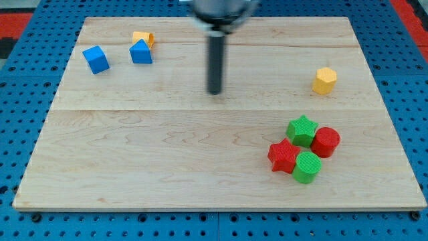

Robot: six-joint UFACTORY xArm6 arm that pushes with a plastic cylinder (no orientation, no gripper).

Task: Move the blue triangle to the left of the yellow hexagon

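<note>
The blue triangle (141, 52) lies at the board's upper left, touching a small yellow block (143, 38) just above it. The yellow hexagon (324, 80) sits alone at the upper right. My tip (215, 92) is the lower end of the dark rod in the upper middle of the board. It stands apart from all blocks, to the right of the blue triangle and well left of the yellow hexagon.
A blue cube (96, 59) lies left of the blue triangle. At the lower right is a cluster: a green star (301, 130), a red cylinder (326, 142), a red star (283, 156) and a green cylinder (307, 167). The wooden board (134, 167) lies on a blue pegboard.
</note>
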